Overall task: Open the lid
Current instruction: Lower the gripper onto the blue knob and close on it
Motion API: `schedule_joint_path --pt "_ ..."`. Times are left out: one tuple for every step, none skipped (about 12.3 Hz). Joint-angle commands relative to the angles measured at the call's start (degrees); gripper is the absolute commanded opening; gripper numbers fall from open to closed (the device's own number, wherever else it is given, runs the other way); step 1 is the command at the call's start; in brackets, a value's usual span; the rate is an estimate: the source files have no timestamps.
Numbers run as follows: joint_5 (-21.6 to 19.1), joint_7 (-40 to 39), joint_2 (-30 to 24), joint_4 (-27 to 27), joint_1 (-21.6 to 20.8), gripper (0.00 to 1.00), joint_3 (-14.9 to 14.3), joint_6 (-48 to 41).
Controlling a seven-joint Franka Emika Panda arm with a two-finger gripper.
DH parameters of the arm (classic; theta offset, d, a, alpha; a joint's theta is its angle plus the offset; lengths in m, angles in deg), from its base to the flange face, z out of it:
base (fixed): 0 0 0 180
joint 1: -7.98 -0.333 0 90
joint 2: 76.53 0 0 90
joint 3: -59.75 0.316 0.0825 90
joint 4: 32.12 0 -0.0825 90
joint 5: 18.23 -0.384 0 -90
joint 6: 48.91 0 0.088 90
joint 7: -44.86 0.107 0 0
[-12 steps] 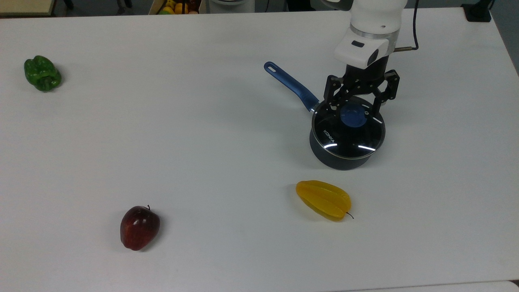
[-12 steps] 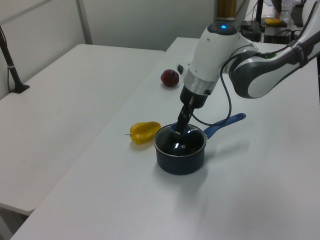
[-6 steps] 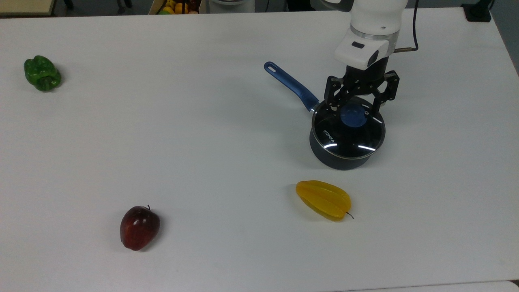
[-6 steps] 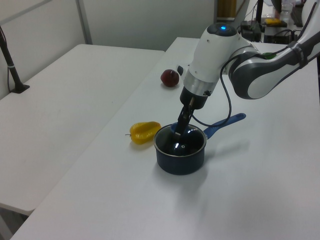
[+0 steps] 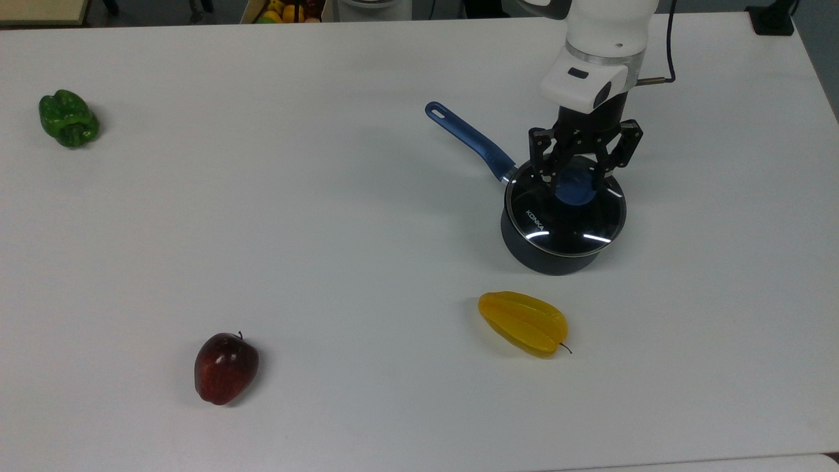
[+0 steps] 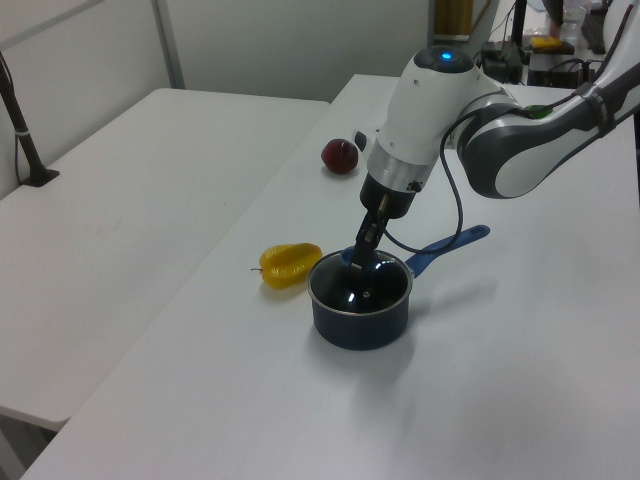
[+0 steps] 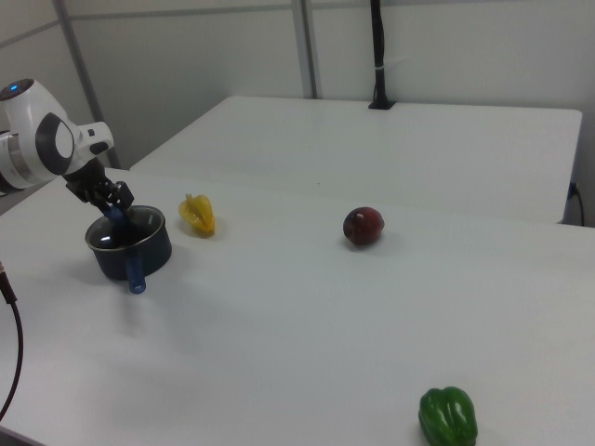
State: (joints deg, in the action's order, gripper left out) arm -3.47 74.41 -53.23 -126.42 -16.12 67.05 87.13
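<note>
White table, pan with the lid (image 5: 565,213) on it toward the far right corner in the top view, gripper (image 5: 575,176) closing on the blue knob (image 5: 575,187).

I judge the main risk to be the knob slipping out from between the fingers, since the hold looks likely to sit high on a smooth rounded part; an off-centre pull could tilt the lid, catch its rim on the pan (image 5: 550,252) and drag the pan by its blue handle (image 5: 469,139), or drop the glass onto the table (image 5: 328,229). I see the lid as a round clear glass disc with a thin metal rim and "KONKA" lettering, still sitting on the dark pan. A yellow fruit (image 5: 523,323) lies near the pan, toward the near edge, where a dropped lid might strike it.
</note>
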Motion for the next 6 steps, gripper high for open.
schedule_joint_path --pt "1.2 0.9 -0.7 -0.4 0.1 0.48 -0.1 0.4" --pt "1.2 0.9 -1.3 -0.4 0.1 0.46 -0.1 0.2" --pt "1.1 1.1 -1.8 -0.3 0.0 0.46 -0.1 -1.1" --pt "1.0 1.2 -2.5 -0.2 -0.2 0.46 -0.1 -2.6" --pt "0.8 1.4 -3.0 -0.1 -0.2 0.45 -0.1 -3.2" --pt "0.8 1.4 -4.0 -0.1 -0.2 0.44 -0.1 -4.1"
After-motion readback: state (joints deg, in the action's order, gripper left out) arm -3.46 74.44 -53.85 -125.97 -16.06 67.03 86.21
